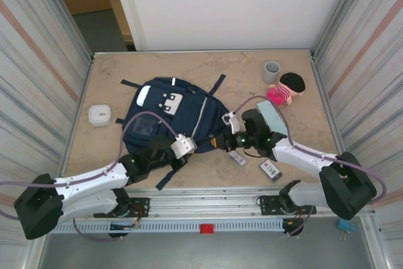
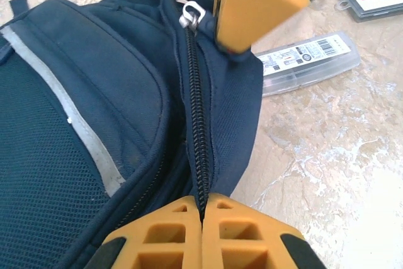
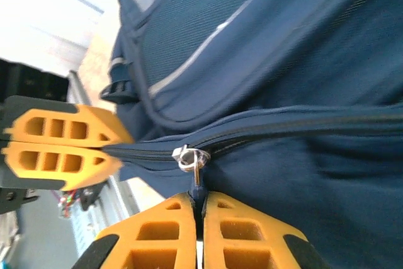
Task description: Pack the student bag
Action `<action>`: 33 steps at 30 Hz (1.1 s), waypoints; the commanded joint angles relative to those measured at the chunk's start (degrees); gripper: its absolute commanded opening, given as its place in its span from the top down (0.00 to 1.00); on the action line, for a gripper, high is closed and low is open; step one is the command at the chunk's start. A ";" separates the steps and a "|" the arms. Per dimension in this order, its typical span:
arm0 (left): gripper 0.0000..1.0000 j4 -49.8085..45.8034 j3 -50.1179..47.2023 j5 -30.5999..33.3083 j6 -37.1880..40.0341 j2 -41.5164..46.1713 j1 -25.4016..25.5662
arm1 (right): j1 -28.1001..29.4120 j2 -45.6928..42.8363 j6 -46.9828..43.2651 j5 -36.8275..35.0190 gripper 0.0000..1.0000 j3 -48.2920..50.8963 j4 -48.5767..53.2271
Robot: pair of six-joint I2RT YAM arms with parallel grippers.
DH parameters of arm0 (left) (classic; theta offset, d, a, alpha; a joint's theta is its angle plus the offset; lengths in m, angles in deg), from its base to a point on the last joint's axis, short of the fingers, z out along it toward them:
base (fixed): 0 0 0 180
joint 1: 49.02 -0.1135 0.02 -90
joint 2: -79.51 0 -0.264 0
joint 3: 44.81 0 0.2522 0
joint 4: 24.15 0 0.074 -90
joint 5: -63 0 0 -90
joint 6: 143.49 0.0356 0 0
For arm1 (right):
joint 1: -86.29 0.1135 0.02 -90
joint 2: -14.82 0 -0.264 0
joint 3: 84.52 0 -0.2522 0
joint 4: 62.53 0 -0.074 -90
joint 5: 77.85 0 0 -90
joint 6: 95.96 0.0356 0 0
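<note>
Student bag (image 1: 170,114) lies centre-left in the top view. Left gripper (image 2: 203,205), fully closed, clamps its zipper seam (image 2: 196,111); right gripper (image 3: 198,205), also closed, pinches the zipper pull (image 3: 189,157). Tugging off the track's line could slip that thin tab free.

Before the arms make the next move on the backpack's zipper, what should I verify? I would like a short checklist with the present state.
1. The left gripper has its jaws shut on the large navy-blue fabric backpack at the zipper line: ok.
2. The right gripper has its jaws shut on the small silver metal zipper pull: ok.
3. The black zipper teeth between the grippers are open: not ok, closed.
4. The clear plastic case with a barcode is packed: not ok, it lies on the table.
5. Room inside the backpack: cannot tell.
</note>
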 commanded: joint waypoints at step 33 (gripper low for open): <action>0.14 -34.28 -1.52 27.93 -70.33 21.36 -5.79 | 10.81 -3.15 -11.64 -10.56 1.00 -9.58 18.13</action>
